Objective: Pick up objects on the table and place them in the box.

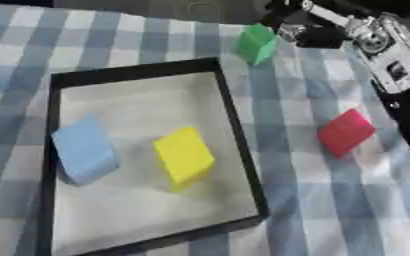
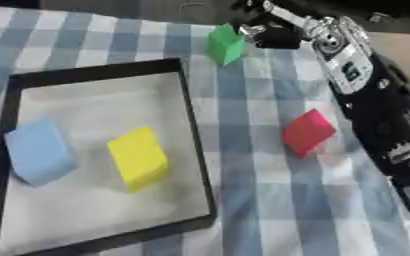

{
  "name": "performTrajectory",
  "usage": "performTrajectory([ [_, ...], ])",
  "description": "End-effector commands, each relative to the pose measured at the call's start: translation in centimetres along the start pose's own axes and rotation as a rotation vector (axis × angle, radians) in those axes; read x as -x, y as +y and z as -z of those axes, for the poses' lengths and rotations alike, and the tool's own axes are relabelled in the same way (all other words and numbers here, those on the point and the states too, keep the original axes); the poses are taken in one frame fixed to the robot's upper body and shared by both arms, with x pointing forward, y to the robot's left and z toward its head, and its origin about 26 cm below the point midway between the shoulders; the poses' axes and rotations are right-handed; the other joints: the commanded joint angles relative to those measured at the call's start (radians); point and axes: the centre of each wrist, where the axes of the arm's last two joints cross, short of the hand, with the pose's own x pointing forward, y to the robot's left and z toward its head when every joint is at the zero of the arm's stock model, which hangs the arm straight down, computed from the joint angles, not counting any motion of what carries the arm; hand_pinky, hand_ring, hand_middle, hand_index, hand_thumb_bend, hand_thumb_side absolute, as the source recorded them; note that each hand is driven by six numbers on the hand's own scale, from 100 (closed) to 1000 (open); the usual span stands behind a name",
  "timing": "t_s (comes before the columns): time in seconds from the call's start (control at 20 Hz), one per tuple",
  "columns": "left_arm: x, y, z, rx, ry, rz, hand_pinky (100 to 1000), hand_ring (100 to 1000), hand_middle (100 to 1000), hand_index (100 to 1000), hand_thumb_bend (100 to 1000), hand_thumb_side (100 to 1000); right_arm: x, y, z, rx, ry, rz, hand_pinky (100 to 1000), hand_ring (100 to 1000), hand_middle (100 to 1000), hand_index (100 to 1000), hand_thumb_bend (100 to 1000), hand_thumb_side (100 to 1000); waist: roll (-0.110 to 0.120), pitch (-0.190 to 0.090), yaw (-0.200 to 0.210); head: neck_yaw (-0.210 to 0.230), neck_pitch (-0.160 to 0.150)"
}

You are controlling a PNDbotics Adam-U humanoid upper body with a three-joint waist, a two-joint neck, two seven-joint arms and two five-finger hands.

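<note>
While the blue block (image 1: 83,149) and yellow block (image 1: 184,156) lie inside the black-rimmed box (image 1: 240,130), the green block (image 1: 257,43) stands on the checked cloth (image 1: 305,190) beyond it, the right hand (image 1: 306,31) just beside it (finger pose unclear). A red block (image 1: 346,132) sits right of the box.

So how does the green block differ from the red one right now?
The green block sits at the table's far edge with the right hand at it; the red block lies nearer, with no hand at it. Both are still outside the box, on the checked cloth.
</note>
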Motion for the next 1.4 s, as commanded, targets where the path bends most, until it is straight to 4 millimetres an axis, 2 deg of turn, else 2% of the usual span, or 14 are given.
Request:
performTrajectory([
  [0.05,-0.5,0.5,0.3,0.003,-0.020,0.010,614,743,705,804,445,620,-0.2,-1.8,-0.5,0.018,0.001,-0.034,902,901,887,907,100,924,-0.011,-0.003,0.000,0.000,-0.015],
  [0.75,-0.6,0.4,0.3,0.008,-0.020,0.001,616,741,704,804,441,626,-0.6,-1.3,0.0,-0.004,0.012,-0.020,897,899,889,905,100,917,-0.014,0.010,0.006,-0.002,-0.019],
  [1.4,-0.6,0.3,0.3,0.010,-0.020,-0.004,618,738,704,804,438,628,-1.0,-0.9,0.6,-0.024,0.069,-0.058,886,888,886,922,100,957,-0.018,0.019,0.005,-0.001,-0.019],
])
